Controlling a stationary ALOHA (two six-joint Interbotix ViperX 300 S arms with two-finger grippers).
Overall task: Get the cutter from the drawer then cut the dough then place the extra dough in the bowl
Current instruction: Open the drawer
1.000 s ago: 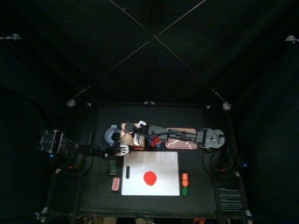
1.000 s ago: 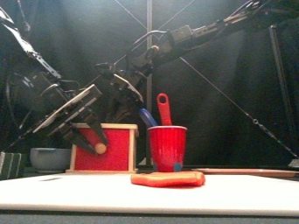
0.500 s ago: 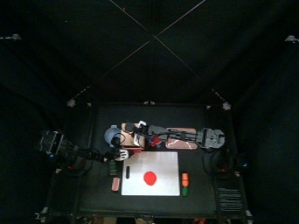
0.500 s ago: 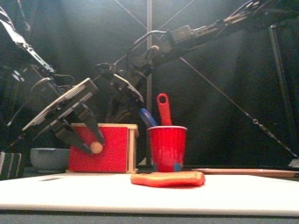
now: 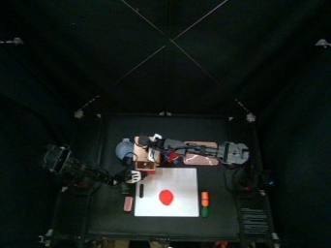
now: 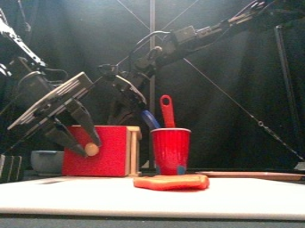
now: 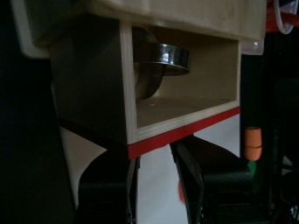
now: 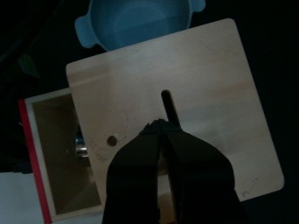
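Observation:
The pale wooden box (image 5: 146, 152) stands behind the white cutting board (image 5: 181, 184). Its red drawer front (image 6: 113, 151) is pulled out toward the front. My left gripper (image 6: 84, 147) is shut on the drawer knob, and its jaws reach up to the red front in the left wrist view. The round metal cutter (image 7: 163, 57) lies inside the open drawer and also shows as the cutter (image 8: 79, 145) in the right wrist view. My right gripper (image 8: 162, 129) is shut, its tips pressing on the box top (image 8: 176, 87). A flat red dough disc (image 5: 165, 199) lies on the board.
The blue-grey bowl (image 5: 126, 148) sits behind the box on its left. A red cup (image 6: 170, 150) with a blue and a red knife stands to the right of the box. A small orange and green toy (image 5: 203, 201) lies at the board's right edge.
My left gripper has drawn the drawer out toward the table's front, so the red front stands nearer and larger. The right gripper has stayed on the box top.

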